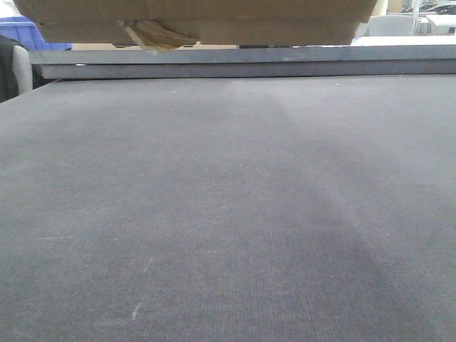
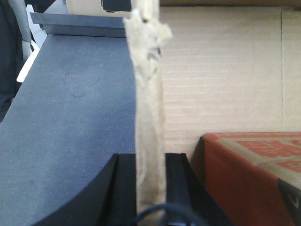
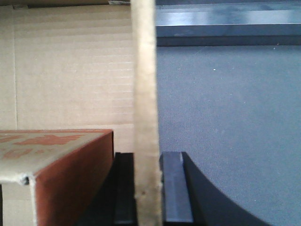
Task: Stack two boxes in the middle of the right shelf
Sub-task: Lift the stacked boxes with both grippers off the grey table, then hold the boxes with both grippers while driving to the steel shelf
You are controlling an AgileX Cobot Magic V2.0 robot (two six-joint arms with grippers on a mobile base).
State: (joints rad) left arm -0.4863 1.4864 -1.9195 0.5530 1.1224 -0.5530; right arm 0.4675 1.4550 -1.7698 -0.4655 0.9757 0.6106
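I hold one tan cardboard box (image 1: 214, 18) up above the dark tabletop, between both arms; a loose yellowish tape strip (image 1: 151, 35) hangs under it. My left gripper (image 2: 149, 159) is shut on the box's ragged left wall (image 2: 148, 84). My right gripper (image 3: 147, 159) is shut on its right wall (image 3: 144, 70). A smaller box with red sides (image 2: 249, 179) lies inside it and also shows in the right wrist view (image 3: 61, 174). The second plain tan box is out of view. A grey metal rail (image 1: 242, 63) runs beyond the table; I cannot tell if it is the shelf.
The dark grey matte tabletop (image 1: 228, 214) fills the front view below the box. A blue plastic bin (image 1: 28, 34) shows at the far left behind the rail. A dark chair-like shape (image 2: 9, 61) stands at the table's left edge.
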